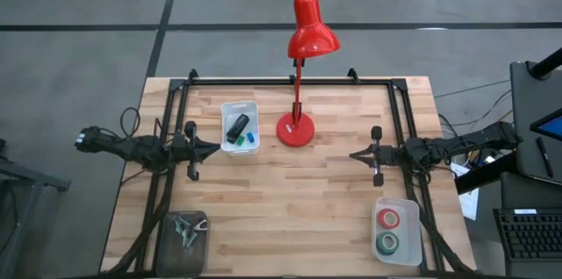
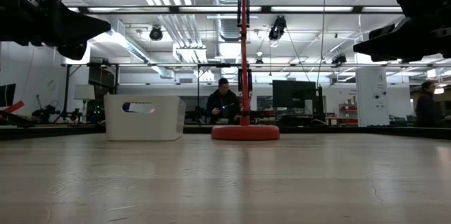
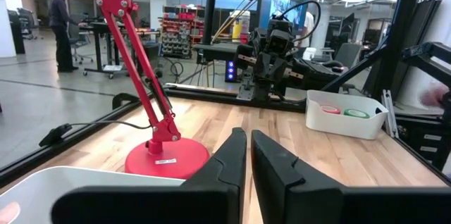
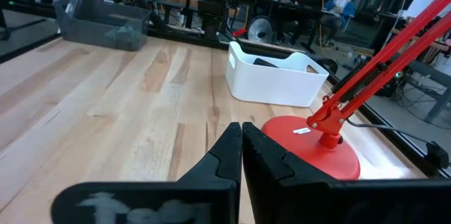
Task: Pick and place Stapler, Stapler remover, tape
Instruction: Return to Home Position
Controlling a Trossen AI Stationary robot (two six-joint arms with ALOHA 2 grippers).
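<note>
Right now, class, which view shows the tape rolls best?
The high view: looking down into the bin, it shows the red roll and green roll as whole rings. The left wrist view shows only their tops over the bin wall; the other two show neither.

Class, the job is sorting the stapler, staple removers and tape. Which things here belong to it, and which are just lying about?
Job: black bar-shaped stapler in white plastic bin; small greyish staple removers in dark bin; red tape roll and green tape roll in clear tub.
Lying about: red desk lamp; small blue and green blocks beside the stapler.
</note>
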